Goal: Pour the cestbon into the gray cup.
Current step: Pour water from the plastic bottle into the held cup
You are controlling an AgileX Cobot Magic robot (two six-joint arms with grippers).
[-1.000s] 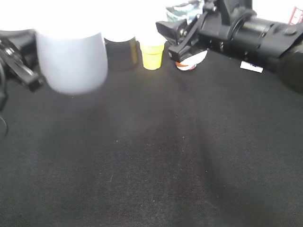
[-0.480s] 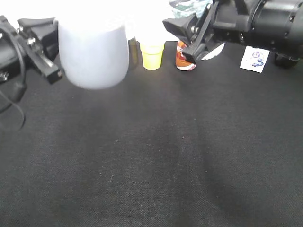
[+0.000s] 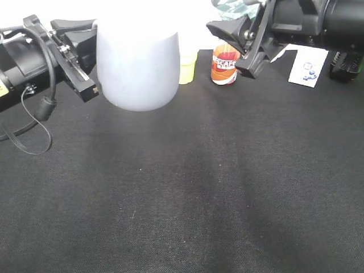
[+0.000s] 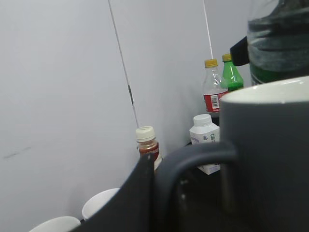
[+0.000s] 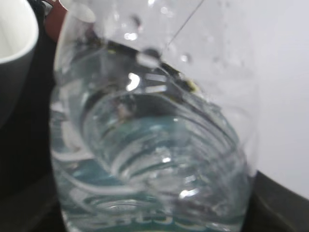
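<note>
The gray cup (image 3: pixel 137 68) hangs above the black table, held by its handle in my left gripper (image 3: pixel 85 60), which is shut on it. In the left wrist view the cup (image 4: pixel 270 159) fills the right side, with its loop handle beside my finger. The cestbon (image 3: pixel 230 8) is at the top edge, held in my right gripper (image 3: pixel 242 48), just right of the cup. It fills the right wrist view (image 5: pixel 154 145), clear, with water inside. The cup's rim (image 5: pixel 14 43) shows at that view's left. The bottle's green label shows above the cup (image 4: pixel 280 48).
An orange-brown bottle (image 3: pixel 224 65), a yellow cup (image 3: pixel 187 65) and a white card (image 3: pixel 308 65) stand at the table's back. The left wrist view shows a red-labelled cola bottle (image 4: pixel 212 96), a green bottle (image 4: pixel 231 72), a small white bottle (image 4: pixel 205 140) and white cups (image 4: pixel 99 208).
My left gripper has carried the gray cup to the right, toward the middle. My right gripper with the bottle has shifted right, uncovering the orange-brown bottle.
</note>
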